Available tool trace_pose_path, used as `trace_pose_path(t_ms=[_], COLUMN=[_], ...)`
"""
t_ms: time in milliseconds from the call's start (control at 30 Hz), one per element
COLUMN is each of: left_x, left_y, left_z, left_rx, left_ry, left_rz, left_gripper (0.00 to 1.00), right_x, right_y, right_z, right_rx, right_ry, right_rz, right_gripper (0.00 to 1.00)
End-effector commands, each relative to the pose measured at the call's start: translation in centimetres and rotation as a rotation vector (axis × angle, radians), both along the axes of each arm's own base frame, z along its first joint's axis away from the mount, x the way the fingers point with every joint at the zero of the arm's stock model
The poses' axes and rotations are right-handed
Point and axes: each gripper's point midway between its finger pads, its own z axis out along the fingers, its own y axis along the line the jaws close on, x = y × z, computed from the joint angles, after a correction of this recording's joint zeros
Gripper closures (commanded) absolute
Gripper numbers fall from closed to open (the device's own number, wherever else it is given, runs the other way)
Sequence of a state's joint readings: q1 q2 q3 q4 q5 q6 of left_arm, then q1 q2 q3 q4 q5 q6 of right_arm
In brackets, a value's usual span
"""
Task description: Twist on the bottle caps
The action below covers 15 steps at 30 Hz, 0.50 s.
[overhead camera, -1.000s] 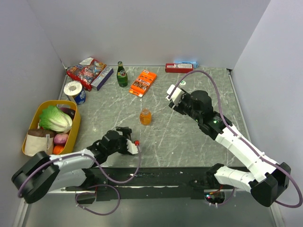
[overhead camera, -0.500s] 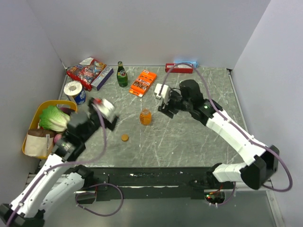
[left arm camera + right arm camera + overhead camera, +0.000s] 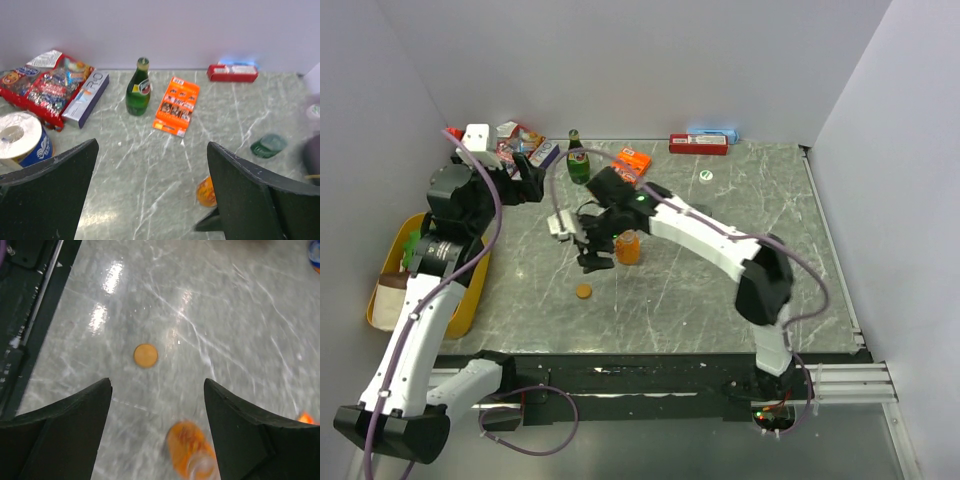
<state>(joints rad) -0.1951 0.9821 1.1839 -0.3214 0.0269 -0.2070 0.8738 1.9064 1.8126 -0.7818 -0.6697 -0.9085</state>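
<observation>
Open tabletop (image 3: 720, 290) around the orange cap (image 3: 145, 355); orange bottle (image 3: 628, 247) close beside the right hand (image 3: 157, 385).

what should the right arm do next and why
Probably ease the right tool down over the orange cap and close on it: its jaws are open and empty, and the cap lies flat on the table, apart from the orange bottle it likely belongs on.

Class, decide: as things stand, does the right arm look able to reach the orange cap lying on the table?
Probably yes. The right gripper hangs open close to the orange cap, only bare table between them; the orange bottle sits off to one side.
</observation>
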Motion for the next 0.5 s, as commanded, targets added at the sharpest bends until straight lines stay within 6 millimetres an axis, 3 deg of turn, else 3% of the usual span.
trace_pose_path(t_ms=[0, 133, 233, 467], left_x=[-0.9, -1.4, -2.1, -3.0], left_y=[0.5, 1.3, 1.1, 1.0], left_z=[5.3, 5.0, 2.9, 1.2], left_rx=[-0.103, -0.163, -0.178, -0.212], left_ry=[-0.157, -0.148, -0.104, -0.075], left_rz=[0.03, 0.017, -0.007, -0.028], left_gripper=[0.04, 0.04, 0.04, 0.04], right_x=[-0.9, -1.4, -1.9, -0.3], right_y=[1.3, 1.6, 1.3, 2.8], right_z=[-3.6, -6.7, -8.7, -11.4], right_rx=[-0.09, -0.155, -0.207, -0.216], right_ry=[0.02, -0.006, 0.011, -0.048], right_rz=[0.099, 0.169, 0.183, 0.12], right_gripper=[0.21, 0.23, 0.23, 0.25])
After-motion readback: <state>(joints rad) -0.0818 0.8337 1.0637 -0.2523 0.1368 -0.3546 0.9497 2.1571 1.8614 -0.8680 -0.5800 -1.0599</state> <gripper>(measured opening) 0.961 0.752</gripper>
